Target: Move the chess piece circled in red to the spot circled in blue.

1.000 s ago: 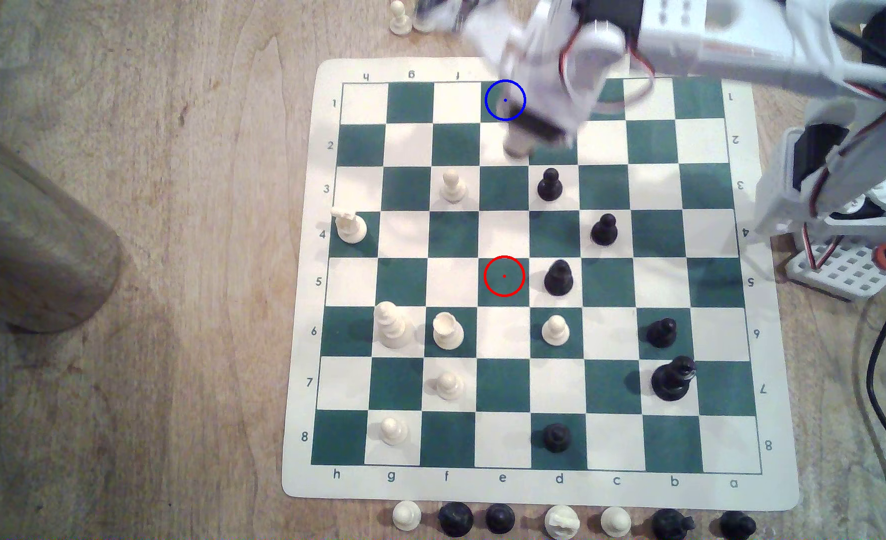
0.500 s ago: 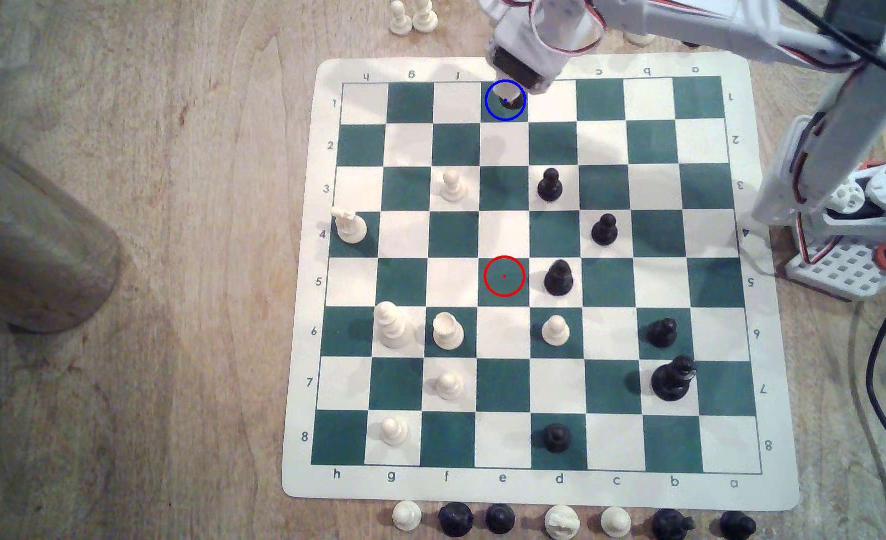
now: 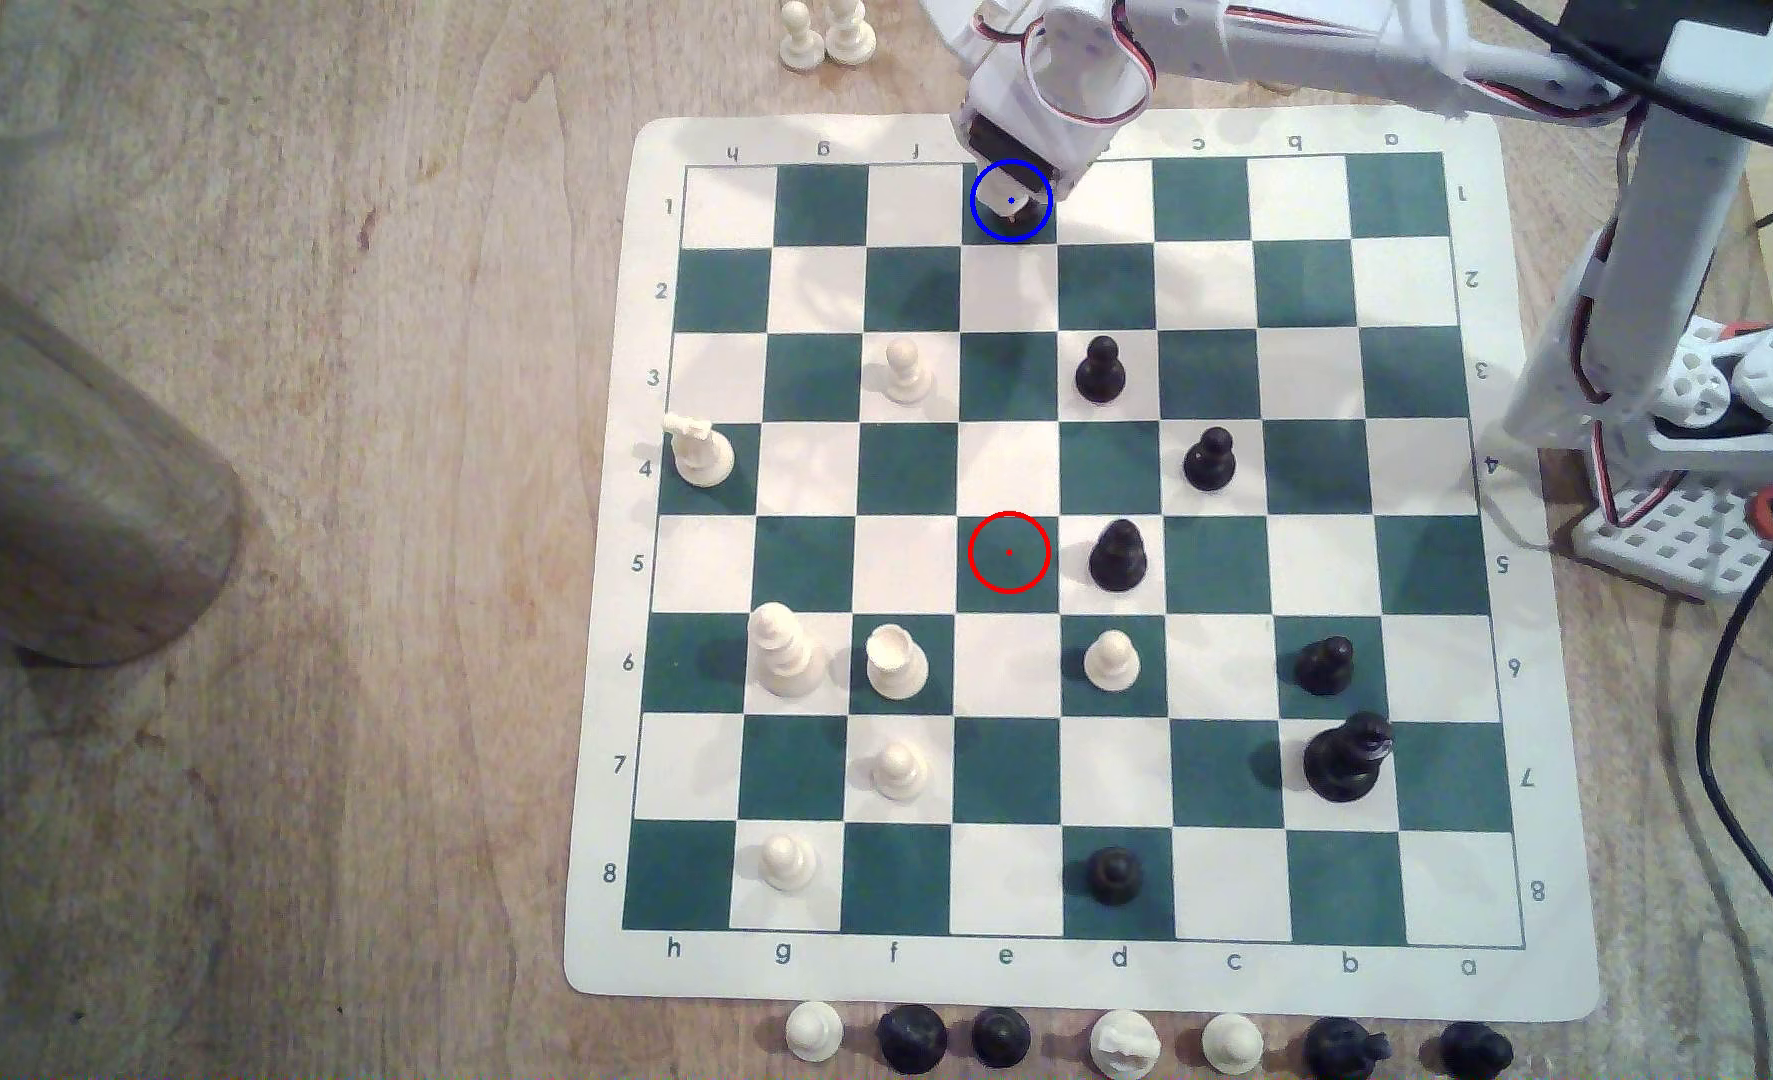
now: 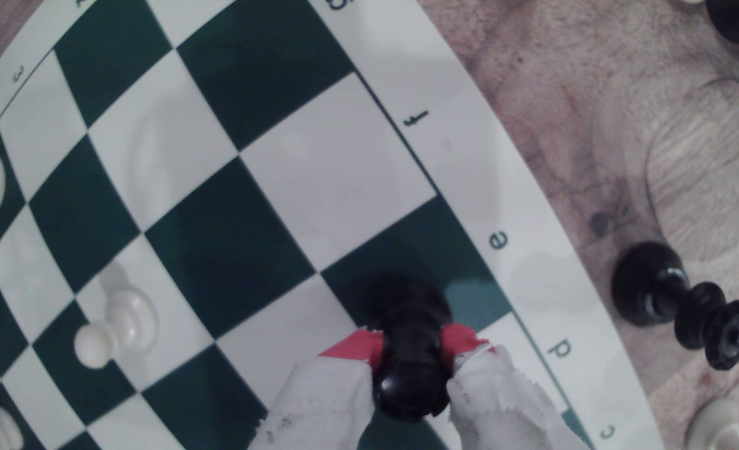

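Observation:
The chess piece (image 4: 408, 346) is black and stands upright between my gripper's (image 4: 411, 342) red-tipped, white-wrapped fingers (image 4: 354, 348), which press it from both sides. Its wide base sits over the dark green e1 square (image 4: 424, 242); I cannot tell whether it touches the board. From the exterior view, my gripper (image 3: 1012, 203) hangs over the spot (image 3: 991, 222), the blue-ringed square at the board's far edge, and hides part of the piece. The red-ringed green square (image 3: 1010, 552) at mid-board holds nothing.
Black pawns stand at d3 (image 3: 1100, 371) and c4 (image 3: 1209, 460), a white pawn at f3 (image 3: 905, 372). White pawns (image 3: 825, 33) stand on the wood just beyond the board's far edge. A black piece (image 4: 683, 307) stands upright there. The arm's base (image 3: 1692, 519) is at the exterior view's right.
My gripper swung from over the second rank to the far edge with the piece, then settled onto the blue-ringed square. The other pieces have not moved.

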Controlling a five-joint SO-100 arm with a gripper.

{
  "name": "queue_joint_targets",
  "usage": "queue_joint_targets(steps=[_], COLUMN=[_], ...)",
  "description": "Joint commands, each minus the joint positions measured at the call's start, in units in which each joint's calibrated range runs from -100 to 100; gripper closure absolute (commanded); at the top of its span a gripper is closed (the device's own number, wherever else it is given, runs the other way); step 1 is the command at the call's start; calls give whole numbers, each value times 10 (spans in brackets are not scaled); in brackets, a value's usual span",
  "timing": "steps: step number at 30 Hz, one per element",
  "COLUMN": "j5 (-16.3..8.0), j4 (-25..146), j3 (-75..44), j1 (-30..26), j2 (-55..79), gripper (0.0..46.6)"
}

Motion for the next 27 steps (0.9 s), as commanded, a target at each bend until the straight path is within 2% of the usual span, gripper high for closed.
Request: queue_joint_targets(steps=[1, 13, 16, 19, 20, 22, 27], j5=[3, 7, 9, 11, 12, 13, 19], j4=[-13, -19, -20, -27, -41, -96, -109], j3=[-36, -33, -30, -20, -4, 46, 95], j1=[4, 9, 11, 13, 14, 14, 13], j2=[-10, 11, 18, 17, 8, -16, -66], gripper=[463, 463, 343, 315, 246, 234, 210])
